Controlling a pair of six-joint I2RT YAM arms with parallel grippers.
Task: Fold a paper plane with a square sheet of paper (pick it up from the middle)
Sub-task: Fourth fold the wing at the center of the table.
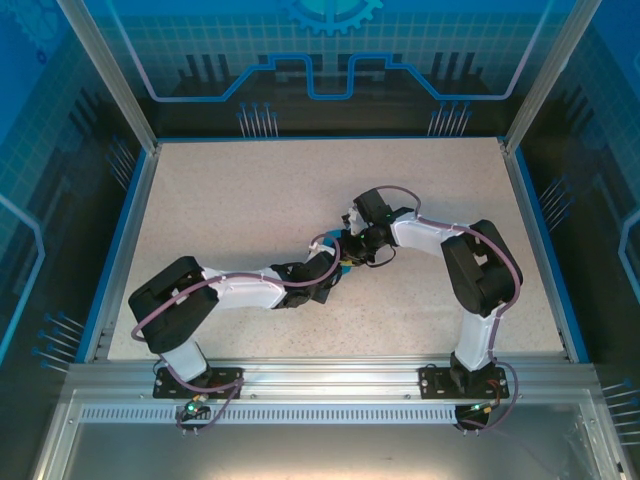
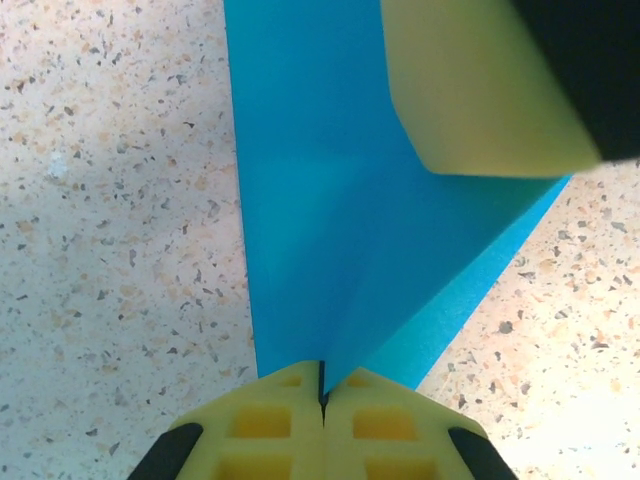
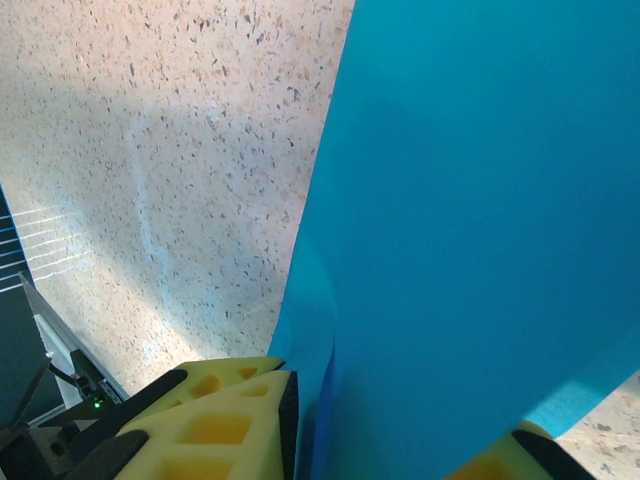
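The left claw is clamped shut on the pointed lower end of the blue paper, right on its centre crease. The right claw straddles the same paper with its fingers apart; whether it pinches the paper cannot be told. The paper sits between both claws over the middle of the bench.

Hazards:
- Any pull between the arms can tear the thin paper.
- A twist can add a stray crease.
- The small pinch area can let the point slip out.

Speckled beige table inside dark walls printed with blue graphics.
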